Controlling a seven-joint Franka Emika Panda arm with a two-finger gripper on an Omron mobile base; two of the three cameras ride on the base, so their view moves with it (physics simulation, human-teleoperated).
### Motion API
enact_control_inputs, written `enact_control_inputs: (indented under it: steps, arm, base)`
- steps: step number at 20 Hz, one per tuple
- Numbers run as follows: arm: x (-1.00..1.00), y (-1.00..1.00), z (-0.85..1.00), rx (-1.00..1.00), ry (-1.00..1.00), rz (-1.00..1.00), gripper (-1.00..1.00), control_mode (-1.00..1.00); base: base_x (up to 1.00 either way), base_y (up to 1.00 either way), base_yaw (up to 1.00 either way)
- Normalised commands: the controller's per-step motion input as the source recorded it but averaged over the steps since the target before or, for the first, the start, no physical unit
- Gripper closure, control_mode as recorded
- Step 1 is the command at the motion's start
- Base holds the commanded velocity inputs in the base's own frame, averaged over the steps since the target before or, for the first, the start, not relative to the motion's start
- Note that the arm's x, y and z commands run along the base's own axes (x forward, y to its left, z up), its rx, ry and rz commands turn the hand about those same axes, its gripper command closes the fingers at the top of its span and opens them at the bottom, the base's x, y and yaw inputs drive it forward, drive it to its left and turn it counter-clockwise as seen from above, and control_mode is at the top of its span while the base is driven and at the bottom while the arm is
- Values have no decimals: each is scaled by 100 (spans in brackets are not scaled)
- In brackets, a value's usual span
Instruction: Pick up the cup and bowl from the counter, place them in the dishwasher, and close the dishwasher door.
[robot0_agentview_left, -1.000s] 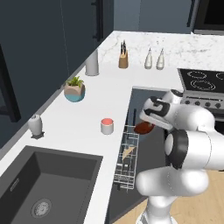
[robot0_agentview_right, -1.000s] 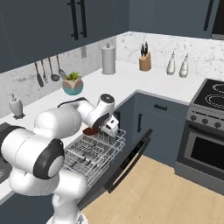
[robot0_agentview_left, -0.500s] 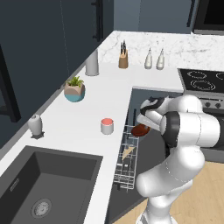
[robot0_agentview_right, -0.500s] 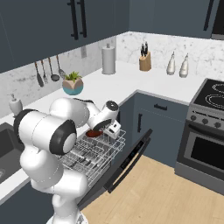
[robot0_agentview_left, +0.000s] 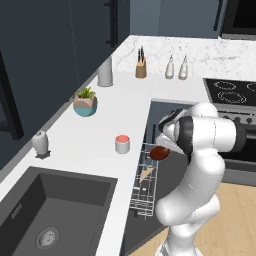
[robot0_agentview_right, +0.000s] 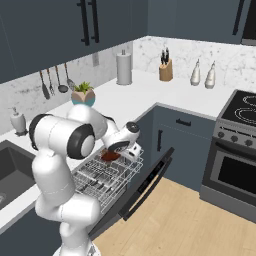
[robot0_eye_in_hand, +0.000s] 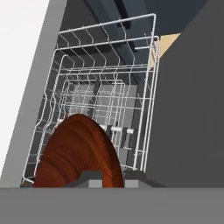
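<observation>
Two things of my task are in different places now. My gripper (robot0_agentview_right: 116, 151) is clamped on the rim of the bowl (robot0_agentview_right: 108, 155), which hangs over the white wire rack (robot0_agentview_right: 107, 175) of the dishwasher (robot0_agentview_left: 150, 180). In the hand view the bowl (robot0_eye_in_hand: 78, 153) is reddish-brown with a wood-like grain and it covers the near part of the rack (robot0_eye_in_hand: 105, 100). The cup (robot0_agentview_left: 122, 144) stands on the counter (robot0_agentview_left: 100, 125) near its edge, just beside the pulled-out rack, and its inside is salmon-red.

The counter is white, in an L shape, over dark grey-blue cabinets. On it I see a teal-and-beige plant pot (robot0_agentview_left: 85, 103), a tall grey canister (robot0_agentview_left: 105, 72), a knife block (robot0_agentview_left: 141, 68) and two pale bottles (robot0_agentview_left: 176, 68) by the back wall. A small white soap dispenser (robot0_agentview_left: 40, 143) stands near the dark sink (robot0_agentview_left: 47, 215). The dishwasher door (robot0_agentview_right: 145, 185) is folded down and open over the light wooden floor (robot0_agentview_right: 185, 220). At the right there is a silver oven (robot0_agentview_right: 232, 160) with a black cooktop. Some utensils (robot0_agentview_right: 55, 85) hang on the marbled wall.
</observation>
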Motion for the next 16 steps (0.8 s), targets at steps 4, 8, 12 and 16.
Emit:
enact_control_inputs:
  steps: [4, 8, 12, 16]
  arm:
    - [14, 0, -39, -1, 0, 17, 100, -100]
    - [42, 0, -44, -4, 0, 13, 100, -100]
    - [41, 0, -26, -1, 0, 4, 100, -100]
    - [42, 0, -45, -2, -2, 2, 100, -100]
  base:
    - [0, 0, 0]
    - [0, 0, 0]
    - [0, 0, 0]
    - [0, 0, 0]
